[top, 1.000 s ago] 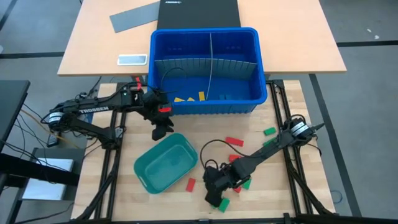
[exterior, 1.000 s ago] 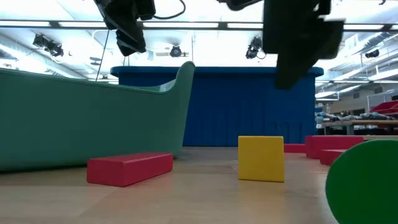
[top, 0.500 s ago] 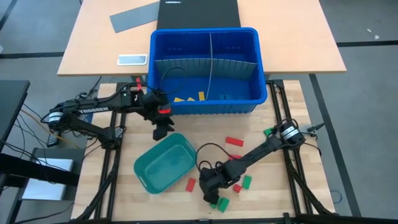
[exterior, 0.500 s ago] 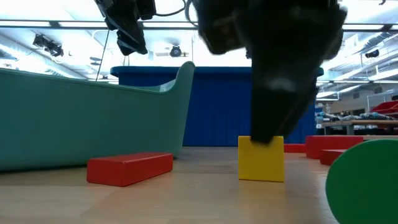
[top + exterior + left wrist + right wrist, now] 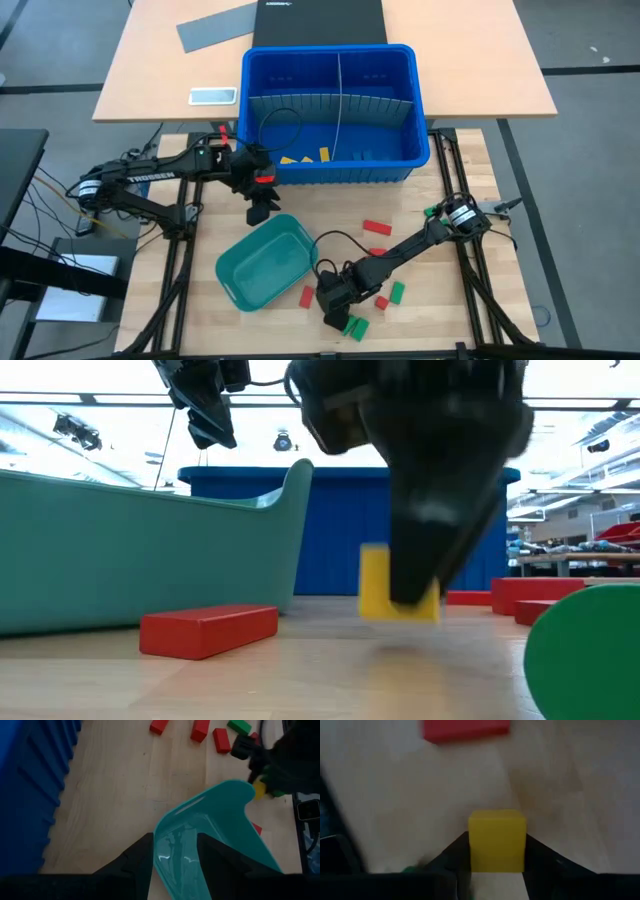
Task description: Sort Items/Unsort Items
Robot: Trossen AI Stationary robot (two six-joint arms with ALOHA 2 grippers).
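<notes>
— Fingers first: what are they doing?
— From above, the right gripper (image 5: 332, 300) is low over the pale wooden table (image 5: 455, 300), at about five o'clock of the teal tray (image 5: 266, 262). The left gripper (image 5: 259, 209) hangs at the tray's twelve o'clock edge, just below the blue bin (image 5: 330, 112).
— And the blocks?
— Red and green ones lie scattered around the right gripper; a red block (image 5: 376, 227) sits at its two o'clock. A few yellow ones lie inside the bin. Behind it stands a tan desk (image 5: 480, 60) with a grey sheet (image 5: 217, 27).
— At table height?
— The right gripper pinches a yellow block (image 5: 385, 584), lifted just clear of the wood. A red block (image 5: 208, 631) lies at its eight o'clock, beside the tray wall. Ceiling lights and benches fill the room behind.
— The left wrist camera?
— Its fingers (image 5: 135, 857) are spread, one either side of the tray's rim (image 5: 210, 820), not pressing it.
— The right wrist camera?
— Both fingers (image 5: 540, 852) clamp the yellow block over bare wood.
</notes>
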